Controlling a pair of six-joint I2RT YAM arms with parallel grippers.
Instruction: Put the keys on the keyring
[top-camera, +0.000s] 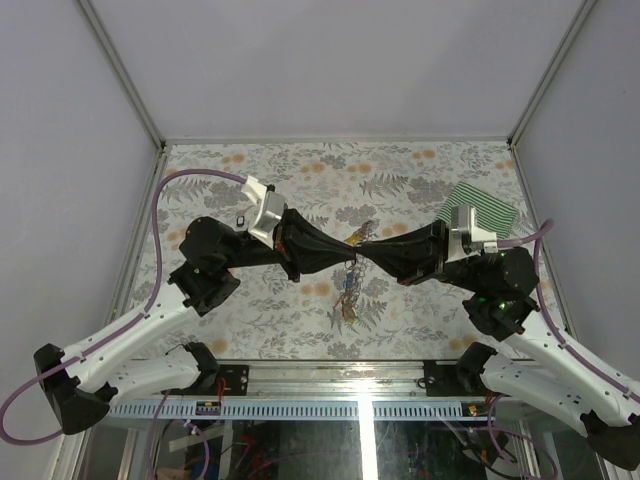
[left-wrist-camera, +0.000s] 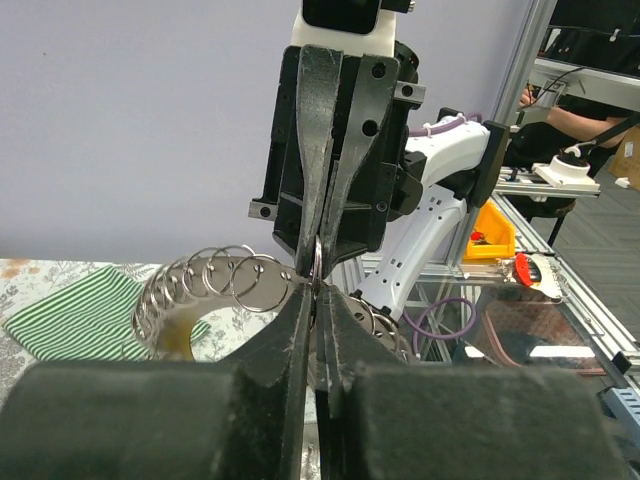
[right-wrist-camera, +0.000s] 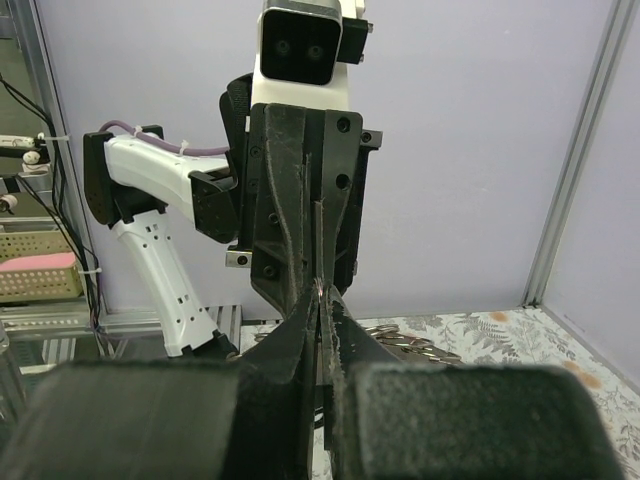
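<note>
Keyring (left-wrist-camera: 316, 268): thin metal ring, edge-on to us, held over the middle of the table (top-camera: 420, 170). We find the left gripper (left-wrist-camera: 315, 300) and right gripper (left-wrist-camera: 316, 240) both pinching it, tip to tip. Small silver loops (left-wrist-camera: 215, 275) fan out beside it. The keys (top-camera: 349, 285) are below.

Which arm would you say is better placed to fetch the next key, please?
Left, narrowly: both the left gripper and the right gripper pinch the keyring tip to tip, but the keys sit slightly towards the left arm's side in the top view.

A green striped cloth (top-camera: 490, 210) lies on the flowery counter (top-camera: 330, 170), off to the right of the right end effector (top-camera: 366, 243).
</note>
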